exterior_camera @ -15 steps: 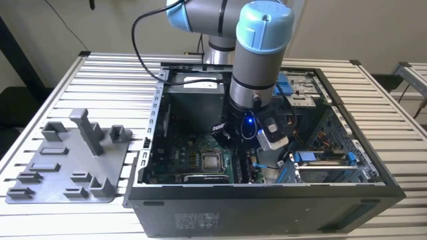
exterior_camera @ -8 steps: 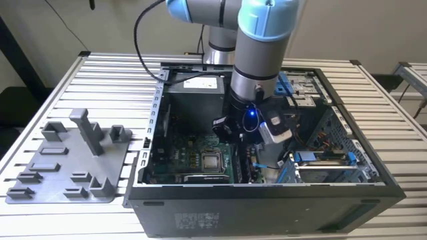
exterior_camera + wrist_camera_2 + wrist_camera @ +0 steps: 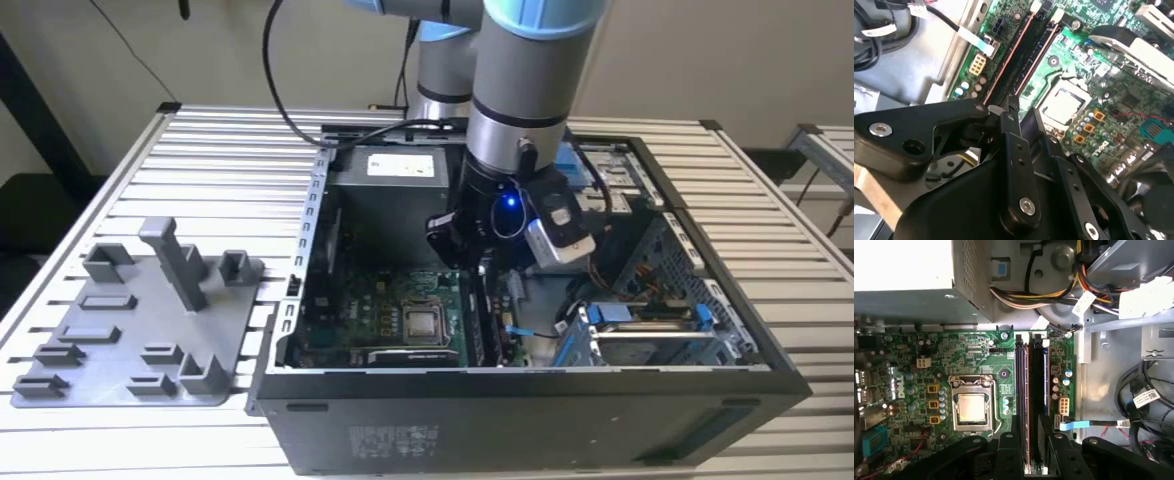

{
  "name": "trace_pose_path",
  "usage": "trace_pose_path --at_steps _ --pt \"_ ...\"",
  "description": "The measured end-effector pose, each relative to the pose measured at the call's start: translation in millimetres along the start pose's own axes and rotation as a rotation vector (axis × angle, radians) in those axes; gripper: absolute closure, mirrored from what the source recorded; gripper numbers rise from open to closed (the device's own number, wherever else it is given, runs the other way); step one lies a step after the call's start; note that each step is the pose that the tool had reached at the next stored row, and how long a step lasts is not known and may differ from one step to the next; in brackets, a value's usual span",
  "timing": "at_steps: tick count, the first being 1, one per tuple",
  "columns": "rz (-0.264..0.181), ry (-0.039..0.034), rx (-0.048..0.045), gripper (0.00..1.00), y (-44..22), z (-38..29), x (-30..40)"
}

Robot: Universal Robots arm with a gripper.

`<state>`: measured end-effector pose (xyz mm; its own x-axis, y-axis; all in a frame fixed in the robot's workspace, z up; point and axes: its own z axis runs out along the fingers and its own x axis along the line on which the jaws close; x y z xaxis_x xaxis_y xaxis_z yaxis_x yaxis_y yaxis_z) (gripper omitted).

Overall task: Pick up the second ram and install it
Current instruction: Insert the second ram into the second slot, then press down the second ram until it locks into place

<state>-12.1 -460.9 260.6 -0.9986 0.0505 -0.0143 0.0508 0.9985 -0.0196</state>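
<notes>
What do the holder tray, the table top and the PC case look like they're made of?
Holder tray: matte grey plastic, likely moulded or printed, with uniform colour and blocky posts. Table top: slatted metal, probably aluminium extrusion, with pale ribs and a dull sheen. PC case: sheet metal, dark painted outside, bare grey inside with folded edges and punched holes.

Power supply (image 3: 400,170) close beside arm.
</notes>
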Motion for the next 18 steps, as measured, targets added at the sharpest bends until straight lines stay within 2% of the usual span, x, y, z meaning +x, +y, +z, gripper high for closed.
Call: trace_pose_path --at_steps 1,6,7,9,11,18 --pt "0.000 0.0003 -0.0041 0.71 0.0 -1.1 0.0" --pt "0.000 0.0002 -0.0042 0.71 -0.1 -1.2 0.0" --pt "0.000 0.0002 -0.0042 0.73 0.0 -1.2 0.0" --pt "0.000 0.0002 -0.0041 0.86 -0.1 -1.2 0.0" --pt "0.000 0.0003 -0.0041 0.89 -0.1 -1.3 0.0" --pt "0.000 0.0003 -0.0042 0.89 -0.1 -1.6 0.0"
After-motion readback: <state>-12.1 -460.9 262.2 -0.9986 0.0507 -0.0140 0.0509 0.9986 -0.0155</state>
